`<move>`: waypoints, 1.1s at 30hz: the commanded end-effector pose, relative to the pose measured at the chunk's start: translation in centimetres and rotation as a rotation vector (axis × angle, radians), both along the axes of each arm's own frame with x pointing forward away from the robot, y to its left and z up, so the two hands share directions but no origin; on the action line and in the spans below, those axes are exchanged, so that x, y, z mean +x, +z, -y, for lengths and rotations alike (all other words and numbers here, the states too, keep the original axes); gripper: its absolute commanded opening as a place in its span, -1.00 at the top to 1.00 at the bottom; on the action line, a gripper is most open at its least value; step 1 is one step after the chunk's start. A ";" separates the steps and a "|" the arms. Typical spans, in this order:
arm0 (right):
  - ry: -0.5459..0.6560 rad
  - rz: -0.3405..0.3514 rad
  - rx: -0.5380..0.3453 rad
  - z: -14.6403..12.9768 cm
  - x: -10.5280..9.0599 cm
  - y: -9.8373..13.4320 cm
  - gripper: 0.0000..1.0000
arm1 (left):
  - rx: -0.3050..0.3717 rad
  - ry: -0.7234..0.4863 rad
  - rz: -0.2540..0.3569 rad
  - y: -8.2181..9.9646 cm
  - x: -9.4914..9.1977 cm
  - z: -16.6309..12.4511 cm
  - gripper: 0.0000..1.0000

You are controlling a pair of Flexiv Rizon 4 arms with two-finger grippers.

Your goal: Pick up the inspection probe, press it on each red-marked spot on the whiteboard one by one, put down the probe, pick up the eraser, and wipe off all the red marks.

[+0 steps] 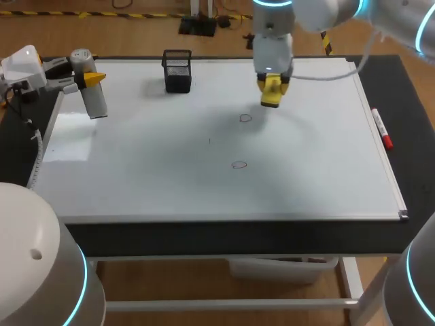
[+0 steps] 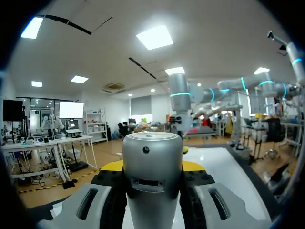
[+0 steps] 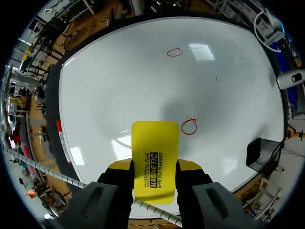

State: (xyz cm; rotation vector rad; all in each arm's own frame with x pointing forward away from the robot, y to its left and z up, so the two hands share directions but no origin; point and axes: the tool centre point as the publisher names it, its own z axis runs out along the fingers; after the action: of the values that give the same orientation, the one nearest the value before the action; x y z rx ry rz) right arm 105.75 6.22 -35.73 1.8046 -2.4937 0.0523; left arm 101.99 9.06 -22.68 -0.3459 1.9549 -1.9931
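Yellow rectangular eraser [image 3: 155, 160], clamped between the right fingers [image 3: 189, 166], poised beside a red ring [image 3: 188, 127] on the whiteboard [image 3: 119, 95] — ready to wipe; left fingers [image 2: 110, 187] grip the silver cylindrical probe [image 2: 152, 171] — held clear.

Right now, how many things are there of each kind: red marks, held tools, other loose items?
Red marks: 2
Held tools, eraser and probe: 2
Loose items, mesh holder and marker pen: 2
Total: 6
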 end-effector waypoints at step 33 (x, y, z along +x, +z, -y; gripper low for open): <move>-0.393 -0.018 0.024 18.4 -5.6 -2.4 1.00 | 0.001 0.004 0.002 0.1 0.0 0.1 1.00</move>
State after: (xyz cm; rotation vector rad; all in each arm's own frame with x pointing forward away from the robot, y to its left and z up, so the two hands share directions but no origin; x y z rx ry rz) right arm 100.52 -11.60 -38.02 1.2724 -2.7801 -0.0094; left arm 101.99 9.06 -22.68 -0.3459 1.9549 -1.9930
